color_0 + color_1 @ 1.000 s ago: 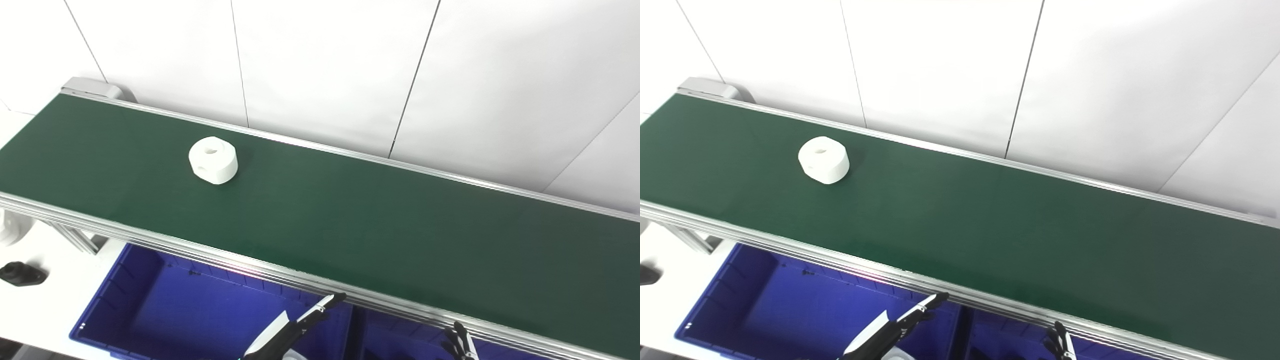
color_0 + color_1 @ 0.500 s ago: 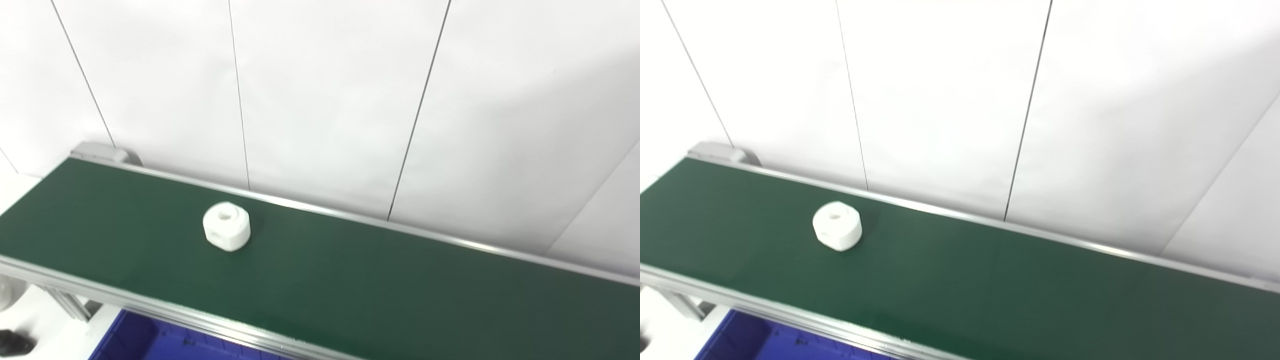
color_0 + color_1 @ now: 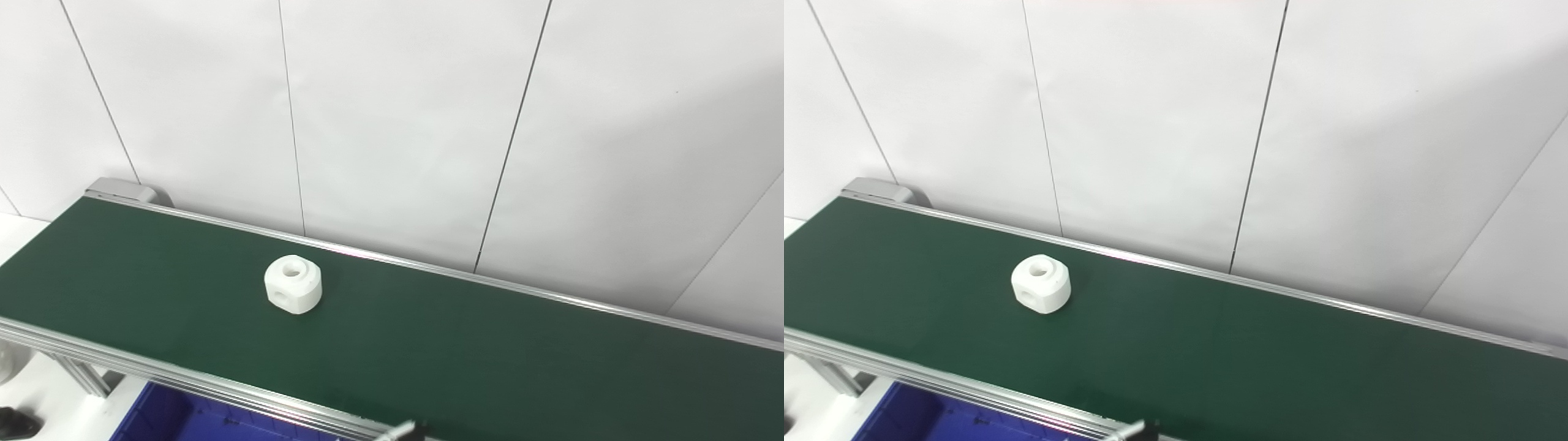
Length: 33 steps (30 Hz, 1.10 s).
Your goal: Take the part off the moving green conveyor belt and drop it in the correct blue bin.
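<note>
Part-carrying green conveyor belt [image 3: 429, 343] stretches across both views, a long matte strip running diagonally from the upper left toward the lower right, edged by ribbed aluminium rails [image 3: 184, 380] that keep its load from sliding off sideways. Behind it stands a white panelled wall [image 3: 398, 122] with thin dark seams. Below the near rail, at the bottom left, a corner of a blue bin [image 3: 165, 416] shows; it looks like moulded plastic, set under the belt edge so a piece lifted off can be dropped straight down into it. Which bin is the correct one cannot be judged from this sliver.

On the belt, left of centre and nearer the far rail, sits the white part [image 3: 293, 285]: a squat, rounded block with a matte, plastic-looking surface, a round hole in its top face and another in the side facing the cameras. It rests flat and upright, untouched.

Smallest of all, one dark fingertip of the left hand [image 3: 405, 430] pokes up at the bottom edge, well apart from the part; whether that hand is spread or curled cannot be told. Nothing of the right hand shows.
</note>
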Each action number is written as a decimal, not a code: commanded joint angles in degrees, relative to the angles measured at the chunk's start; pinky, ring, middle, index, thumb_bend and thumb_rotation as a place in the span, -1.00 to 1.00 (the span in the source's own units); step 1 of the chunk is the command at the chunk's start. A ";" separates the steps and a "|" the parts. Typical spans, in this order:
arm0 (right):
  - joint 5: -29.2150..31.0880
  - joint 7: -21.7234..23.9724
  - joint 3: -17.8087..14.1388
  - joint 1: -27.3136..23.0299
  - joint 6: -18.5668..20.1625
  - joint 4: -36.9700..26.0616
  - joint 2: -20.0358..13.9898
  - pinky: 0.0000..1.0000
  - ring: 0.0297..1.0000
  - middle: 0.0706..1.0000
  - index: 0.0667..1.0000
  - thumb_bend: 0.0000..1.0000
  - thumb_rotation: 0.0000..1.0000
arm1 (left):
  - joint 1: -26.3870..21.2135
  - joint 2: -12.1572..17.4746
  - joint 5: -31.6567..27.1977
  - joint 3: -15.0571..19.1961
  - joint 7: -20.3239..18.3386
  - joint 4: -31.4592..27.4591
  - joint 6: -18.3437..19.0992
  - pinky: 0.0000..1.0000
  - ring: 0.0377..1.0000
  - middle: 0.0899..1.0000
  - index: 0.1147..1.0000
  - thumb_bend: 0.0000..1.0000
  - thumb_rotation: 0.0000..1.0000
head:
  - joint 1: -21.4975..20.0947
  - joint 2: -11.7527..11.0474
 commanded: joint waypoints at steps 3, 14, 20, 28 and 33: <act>0.66 -1.11 0.11 0.18 -3.54 -2.61 0.35 0.46 0.77 0.84 0.99 0.68 -0.39 | -0.95 0.54 -1.46 4.98 -2.05 -6.29 -1.88 0.64 0.81 0.88 0.81 0.99 -0.36 | -0.62 2.28; 1.09 -0.18 -0.53 0.72 -3.49 -5.22 0.48 0.52 0.76 0.82 0.96 0.74 -0.36 | -9.48 2.08 -5.53 17.97 -11.69 -12.90 5.70 0.98 1.00 1.00 1.00 0.88 -0.31 | -3.35 9.23; -0.75 -0.53 -0.72 0.83 -3.49 -6.79 0.70 0.50 0.74 0.81 0.96 0.72 -0.33 | -16.83 2.04 -5.66 21.85 -17.25 -11.72 14.00 1.00 1.00 1.00 1.00 0.85 -0.34 | -3.47 11.67; -0.54 0.10 -0.87 1.21 -3.36 -8.20 1.37 0.51 0.75 0.81 0.96 0.69 -0.31 | -26.07 1.93 1.10 24.11 -21.97 -4.79 19.48 0.92 1.00 1.00 0.97 0.74 -0.42 | -2.56 13.23; -0.57 0.11 -0.97 1.20 -3.38 -8.49 1.54 0.51 0.77 0.83 0.97 0.65 -0.32 | -32.12 2.21 6.53 23.47 -24.01 3.08 20.75 0.83 1.00 1.00 0.93 0.74 -0.55 | -1.87 13.38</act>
